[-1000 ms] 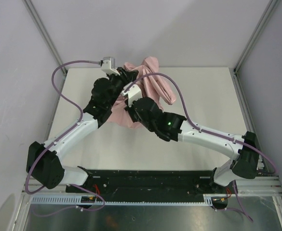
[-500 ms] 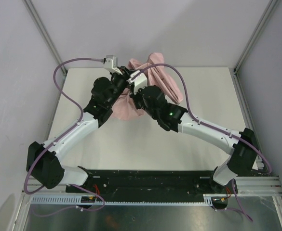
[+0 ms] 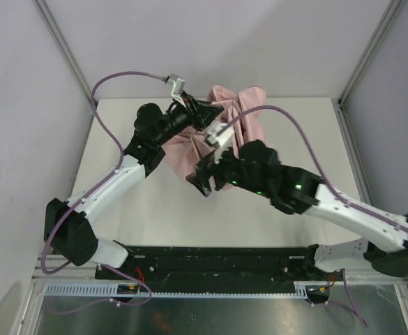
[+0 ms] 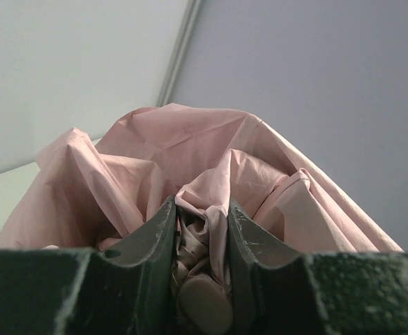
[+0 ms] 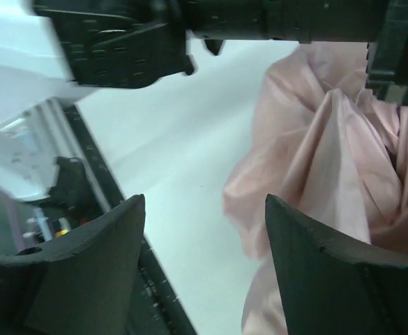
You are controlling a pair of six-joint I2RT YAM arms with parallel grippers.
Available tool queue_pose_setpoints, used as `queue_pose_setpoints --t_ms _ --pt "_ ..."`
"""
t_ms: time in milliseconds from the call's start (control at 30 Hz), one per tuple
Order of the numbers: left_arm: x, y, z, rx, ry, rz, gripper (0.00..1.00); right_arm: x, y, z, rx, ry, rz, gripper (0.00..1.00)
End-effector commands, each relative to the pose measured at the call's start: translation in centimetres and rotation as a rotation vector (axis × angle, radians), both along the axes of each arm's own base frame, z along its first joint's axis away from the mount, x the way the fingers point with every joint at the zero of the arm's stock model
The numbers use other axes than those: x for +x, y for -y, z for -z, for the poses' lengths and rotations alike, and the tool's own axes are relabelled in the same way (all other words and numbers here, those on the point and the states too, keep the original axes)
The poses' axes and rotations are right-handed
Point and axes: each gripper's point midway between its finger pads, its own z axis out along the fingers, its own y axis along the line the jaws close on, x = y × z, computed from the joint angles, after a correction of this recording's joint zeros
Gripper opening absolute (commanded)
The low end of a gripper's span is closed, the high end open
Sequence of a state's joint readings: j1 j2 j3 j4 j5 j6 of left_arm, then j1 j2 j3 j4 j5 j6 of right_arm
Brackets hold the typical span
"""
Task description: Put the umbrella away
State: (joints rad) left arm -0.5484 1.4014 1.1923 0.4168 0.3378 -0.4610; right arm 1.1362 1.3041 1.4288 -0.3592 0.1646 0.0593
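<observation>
The umbrella (image 4: 210, 160) is looking like thin pink cloth — all crinkly. The table (image 3: 162, 202) is looking smooth and dull.

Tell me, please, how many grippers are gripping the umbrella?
1: the left gripper pinches the umbrella fabric between its fingers; the right gripper stands open just beside it, empty.

White table (image 3: 190, 216) w/ grey walls (image 3: 224, 42) around
</observation>
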Motion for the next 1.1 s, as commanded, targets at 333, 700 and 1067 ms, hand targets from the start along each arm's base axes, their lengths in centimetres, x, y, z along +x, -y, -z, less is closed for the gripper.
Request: queue_pose_setpoints --t_ms 333,700,1067 --pt "-5.2 2.5 -2.9 0.091 0.317 0.435 0.0 -1.6 14.9 -6.4 0.132 0.014 0.216 0.87" --pt "-10.3 2.2 -2.2 0.148 0.452 0.668 0.0 2.3 19.6 -1.7 0.066 0.016 0.15 0.84" --pt "-13.5 2.2 -2.5 0.158 0.511 0.782 0.0 0.4 15.4 -0.6 0.112 0.051 -0.127 0.97"
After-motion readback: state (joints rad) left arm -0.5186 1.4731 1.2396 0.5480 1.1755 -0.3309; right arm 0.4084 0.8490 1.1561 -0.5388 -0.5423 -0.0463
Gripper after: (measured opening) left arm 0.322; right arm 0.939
